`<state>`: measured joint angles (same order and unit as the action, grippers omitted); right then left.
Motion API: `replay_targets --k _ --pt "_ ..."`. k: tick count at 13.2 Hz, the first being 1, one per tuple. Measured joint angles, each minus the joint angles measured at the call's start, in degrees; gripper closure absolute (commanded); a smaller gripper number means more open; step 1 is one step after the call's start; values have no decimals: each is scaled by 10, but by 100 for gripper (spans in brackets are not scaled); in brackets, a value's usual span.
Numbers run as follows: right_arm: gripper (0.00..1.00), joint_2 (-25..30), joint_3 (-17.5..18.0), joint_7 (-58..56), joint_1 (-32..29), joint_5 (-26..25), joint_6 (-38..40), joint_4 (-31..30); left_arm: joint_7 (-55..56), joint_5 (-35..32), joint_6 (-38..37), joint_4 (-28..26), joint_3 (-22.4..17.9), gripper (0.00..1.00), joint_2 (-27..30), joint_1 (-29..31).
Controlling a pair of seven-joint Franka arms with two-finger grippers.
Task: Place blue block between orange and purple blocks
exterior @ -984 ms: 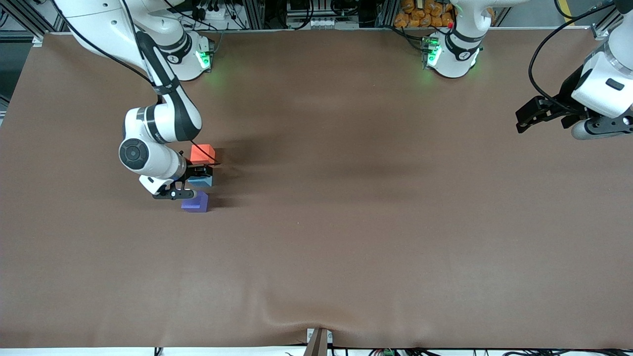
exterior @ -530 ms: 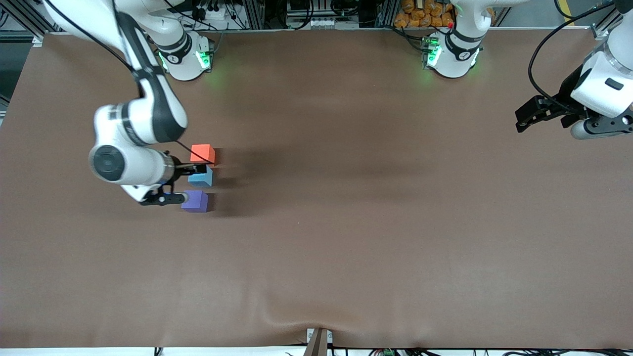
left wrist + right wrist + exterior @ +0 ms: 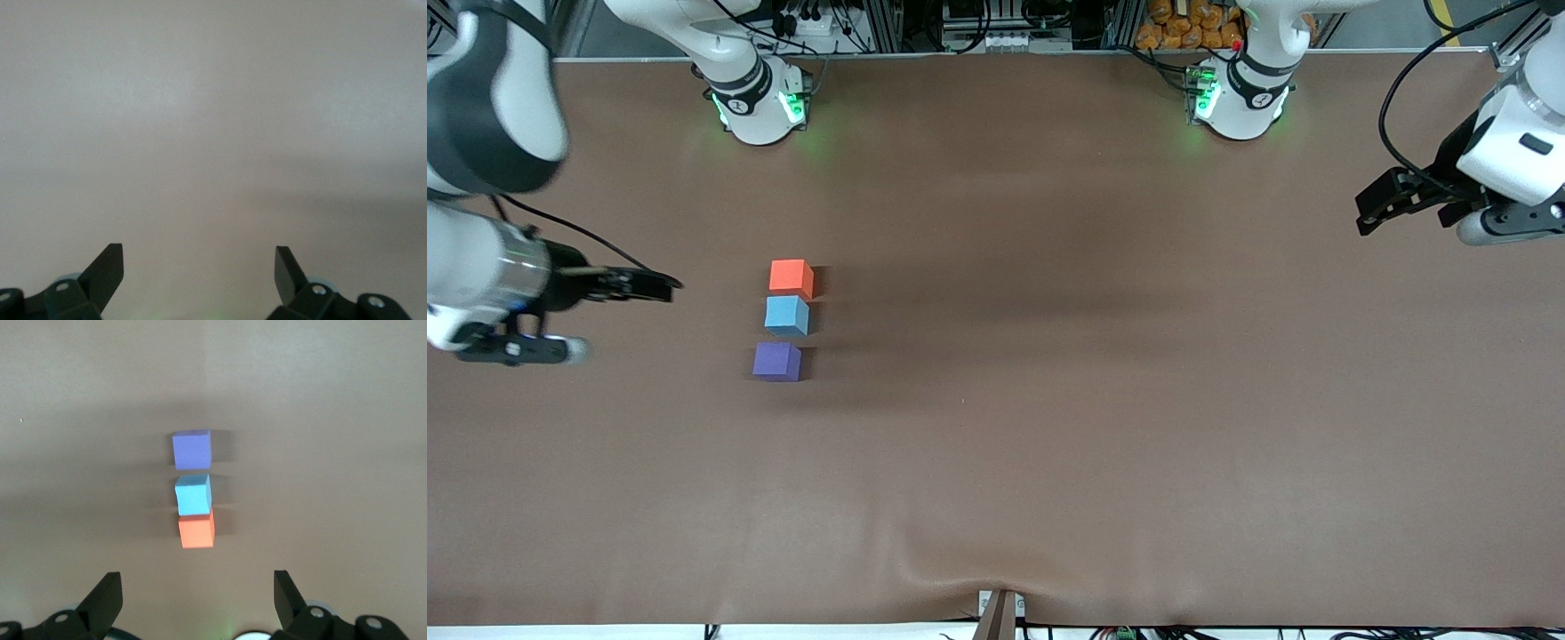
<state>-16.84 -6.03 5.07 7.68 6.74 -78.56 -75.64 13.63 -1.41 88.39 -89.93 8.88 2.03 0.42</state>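
Blocks: three, orange block (image 3: 791, 276), blue block (image 3: 786, 315), purple block (image 3: 776, 362) in a row. Right gripper (image 3: 197, 595) jaws wide, seeing them; left gripper (image 3: 199, 273) jaws wide, seeing bare worktop (image 3: 213, 120).

Sky-blue block (image 3: 786, 315), orange block (image 3: 791, 276), purple block (image 3: 776, 361)

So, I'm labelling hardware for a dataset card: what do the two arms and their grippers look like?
Both arms are glossy white with black joint bands, green lights at the bases and black cables along them. The left gripper and right gripper are black, each with two wedge-tipped fingers.
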Motion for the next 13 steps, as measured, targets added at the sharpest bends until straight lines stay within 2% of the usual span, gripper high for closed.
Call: replay_targets --k 2,5,8,10,13 --pt "0 0 1 0 -18 0 43 35 0 0 -13 3 -1 0 9 1" --pt "0 7 25 0 -59 -1 72 72 0 0 -21 6 -2 0 12 2" --pt "0 49 38 0 -68 -16 70 73 0 0 -27 8 -3 0 12 2" --pt "0 90 45 1 -68 -19 37 22 0 0 -29 9 -3 0 12 2" --pt "0 160 51 2 -68 -22 -24 -93 0 0 -31 10 -3 0 12 2"
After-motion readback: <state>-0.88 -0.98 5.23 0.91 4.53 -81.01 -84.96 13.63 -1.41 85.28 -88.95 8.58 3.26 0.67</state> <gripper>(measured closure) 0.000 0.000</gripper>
